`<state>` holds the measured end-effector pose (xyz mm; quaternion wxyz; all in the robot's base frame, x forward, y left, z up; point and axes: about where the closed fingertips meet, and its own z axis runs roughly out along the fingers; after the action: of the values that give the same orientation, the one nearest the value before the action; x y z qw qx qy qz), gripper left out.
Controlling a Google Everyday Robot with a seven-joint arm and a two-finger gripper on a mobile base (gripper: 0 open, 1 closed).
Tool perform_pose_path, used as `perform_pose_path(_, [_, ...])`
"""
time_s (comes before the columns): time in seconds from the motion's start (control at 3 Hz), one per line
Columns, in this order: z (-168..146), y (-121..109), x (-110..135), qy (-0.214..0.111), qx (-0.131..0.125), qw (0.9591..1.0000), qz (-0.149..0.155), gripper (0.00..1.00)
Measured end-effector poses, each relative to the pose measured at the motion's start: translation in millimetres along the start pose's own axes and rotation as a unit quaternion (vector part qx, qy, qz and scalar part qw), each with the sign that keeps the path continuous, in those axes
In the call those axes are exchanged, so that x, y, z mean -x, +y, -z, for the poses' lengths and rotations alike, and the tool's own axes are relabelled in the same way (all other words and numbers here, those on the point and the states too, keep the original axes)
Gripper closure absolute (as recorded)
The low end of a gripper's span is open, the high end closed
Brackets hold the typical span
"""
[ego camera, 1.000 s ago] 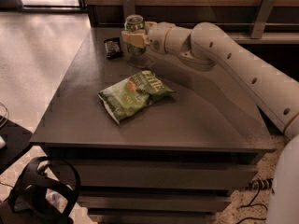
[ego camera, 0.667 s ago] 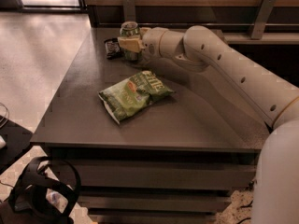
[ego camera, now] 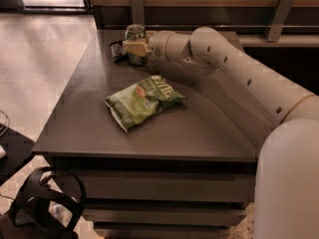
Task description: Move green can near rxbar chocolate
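The green can (ego camera: 134, 35) stands upright at the far left of the dark table (ego camera: 89, 128), its silver top showing. My gripper (ego camera: 135, 48) is shut on the green can, its pale fingers (ego camera: 134, 48) across the can's middle. The rxbar chocolate (ego camera: 117, 51), a small flat dark wrapper, lies just left of the can, close beside it. The can's base shows below the gripper and rests on the table.
A green crinkled chip bag (ego camera: 143, 100) lies flat mid-table, in front of the can. A wooden wall with metal brackets (ego camera: 277, 16) runs behind the table. My arm (ego camera: 249, 78) spans the table's right side. A black object with looped straps lies on the floor at front left.
My gripper has carried the green can left and down, ending right beside the rxbar chocolate. The chip bag has not moved.
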<state>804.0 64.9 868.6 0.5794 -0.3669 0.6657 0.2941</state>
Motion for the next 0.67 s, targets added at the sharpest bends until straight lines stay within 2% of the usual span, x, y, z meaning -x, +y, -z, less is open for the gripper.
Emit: perform_pose_path(0.67, [0.5, 0.0, 3.7, 0.000, 0.000, 1.0000, 0.000, 0.60])
